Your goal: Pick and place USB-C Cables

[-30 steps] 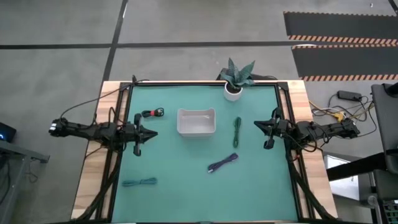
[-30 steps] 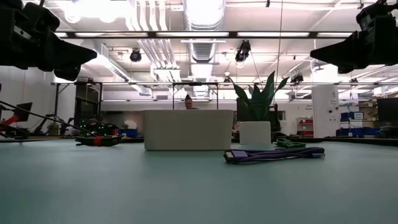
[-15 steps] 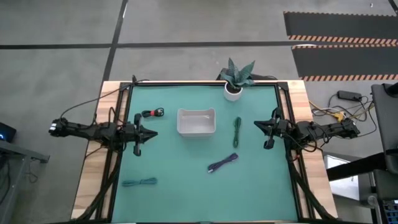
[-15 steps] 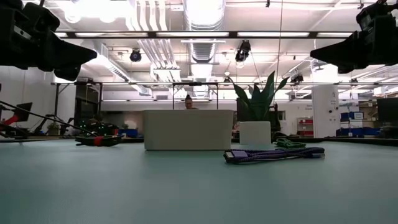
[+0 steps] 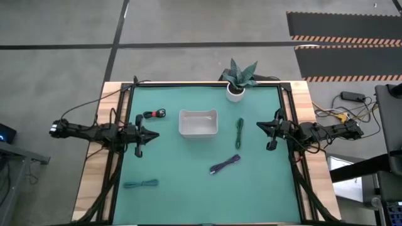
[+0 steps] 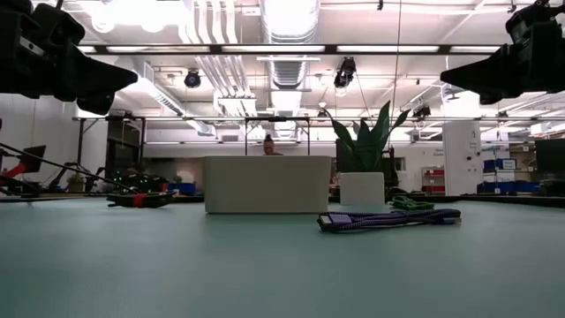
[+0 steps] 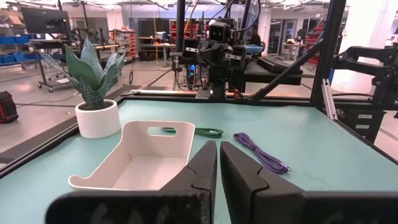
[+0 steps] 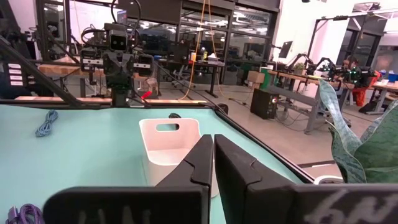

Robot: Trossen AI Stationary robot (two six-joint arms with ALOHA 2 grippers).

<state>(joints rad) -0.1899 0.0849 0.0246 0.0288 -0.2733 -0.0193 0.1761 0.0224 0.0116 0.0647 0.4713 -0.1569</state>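
Four USB-C cables lie flat on the green mat: a red-and-black one [image 5: 152, 114] left of the white tray [image 5: 182, 123], a dark green one [image 5: 239, 132] to the tray's right, a purple one [image 5: 225, 164] nearer the front, and a teal one [image 5: 141, 184] at the near left. My left gripper [image 5: 154, 134] hovers shut at the mat's left side, pointing level toward the tray [image 7: 155, 134]. From the right side, my right gripper [image 5: 259, 125] does the same, also shut. Both hang well above the mat and hold nothing.
A potted plant [image 5: 237, 80] in a white pot stands at the far edge, right of centre. Black frame rails run along the mat's left and right sides. A person [image 6: 267, 146] shows far behind the tray in the room.
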